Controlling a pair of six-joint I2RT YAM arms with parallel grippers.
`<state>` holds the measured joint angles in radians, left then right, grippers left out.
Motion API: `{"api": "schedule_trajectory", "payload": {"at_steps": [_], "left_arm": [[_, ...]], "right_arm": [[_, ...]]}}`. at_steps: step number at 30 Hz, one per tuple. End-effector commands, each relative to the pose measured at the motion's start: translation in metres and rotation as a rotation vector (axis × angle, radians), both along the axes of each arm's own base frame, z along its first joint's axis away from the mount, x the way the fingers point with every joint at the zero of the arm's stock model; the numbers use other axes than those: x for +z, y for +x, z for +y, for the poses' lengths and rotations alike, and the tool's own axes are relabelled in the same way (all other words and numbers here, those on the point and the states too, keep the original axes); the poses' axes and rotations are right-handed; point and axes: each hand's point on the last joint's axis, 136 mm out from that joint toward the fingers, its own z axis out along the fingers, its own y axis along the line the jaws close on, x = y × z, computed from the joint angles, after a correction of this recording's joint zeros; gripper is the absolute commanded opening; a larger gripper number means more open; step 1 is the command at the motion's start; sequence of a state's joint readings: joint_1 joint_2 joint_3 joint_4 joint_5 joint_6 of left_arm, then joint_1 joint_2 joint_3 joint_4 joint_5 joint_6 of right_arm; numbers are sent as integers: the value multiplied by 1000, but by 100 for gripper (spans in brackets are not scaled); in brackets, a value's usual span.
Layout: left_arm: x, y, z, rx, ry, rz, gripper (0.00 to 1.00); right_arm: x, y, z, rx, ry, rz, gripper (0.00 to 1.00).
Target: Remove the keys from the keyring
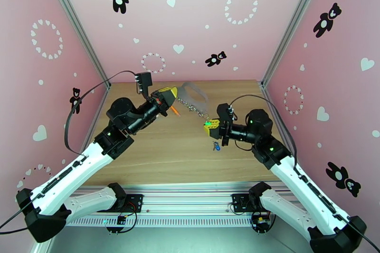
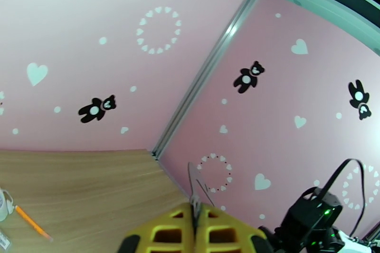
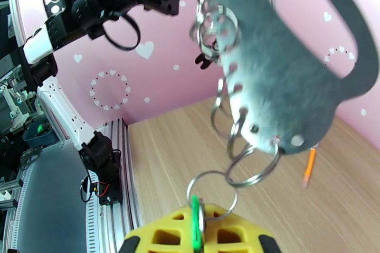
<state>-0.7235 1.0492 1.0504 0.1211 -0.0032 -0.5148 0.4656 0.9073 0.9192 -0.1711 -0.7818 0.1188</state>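
- The left gripper (image 1: 175, 92) is clamped on the keyring (image 3: 285, 83) and holds the strap in the air over the far middle of the table (image 1: 156, 163). In the left wrist view its fingers (image 2: 166, 235) press together on the strap's edge.
- The chain (image 1: 192, 108) hangs from the strap and runs right and nearer, toward the right gripper (image 1: 208, 126).
- The right gripper is closed, pinching the green key (image 3: 194, 213) by its tag. The key's ring (image 3: 211, 192) appears linked to the chain's end ring.
- The blue key (image 1: 216, 145) lies on the table just near of the right gripper, apart from the keyring.
- A pencil (image 1: 176, 112) lies on the table under the left gripper.
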Motion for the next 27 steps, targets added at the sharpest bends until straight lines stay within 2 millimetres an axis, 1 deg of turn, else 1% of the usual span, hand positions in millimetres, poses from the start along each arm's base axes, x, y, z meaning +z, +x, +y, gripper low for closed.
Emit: {"api": "schedule_trajectory", "payload": {"at_steps": [1,3,4,5,7,9,11,14,19,21,23,27], "left_arm": [[-50,18,15,116,-38,112,28],[-80,20,22,148,-10,187,35],[-94,19,27,162,3,213,39],[-112,16,31,172,28,239,42],[-137,10,48,226,64,292,49],[-149,2,53,223,94,294,54],[-157,-4,53,198,135,284,55],[-157,-12,41,110,186,194,56],[-134,-35,10,-91,268,-102,59],[-129,-43,0,-145,315,-192,59],[-125,-53,-11,-213,348,-282,58],[-121,-83,-29,-343,379,-472,57]], "right_arm": [[-9,7,-3,-34,-121,112,0],[-5,11,0,-24,-164,164,0],[-5,14,0,-32,-197,199,0],[-7,17,-1,-41,-226,230,0],[-12,21,-5,-68,-293,300,0],[-17,19,-6,-53,-335,358,0],[-22,16,-7,-42,-379,409,0],[-31,12,-12,-48,-429,473,0],[-43,15,-12,-48,-481,546,0],[-42,14,-9,-25,-492,567,0],[-41,8,-5,16,-482,585,0],[-39,-3,1,85,-465,631,0]]}}
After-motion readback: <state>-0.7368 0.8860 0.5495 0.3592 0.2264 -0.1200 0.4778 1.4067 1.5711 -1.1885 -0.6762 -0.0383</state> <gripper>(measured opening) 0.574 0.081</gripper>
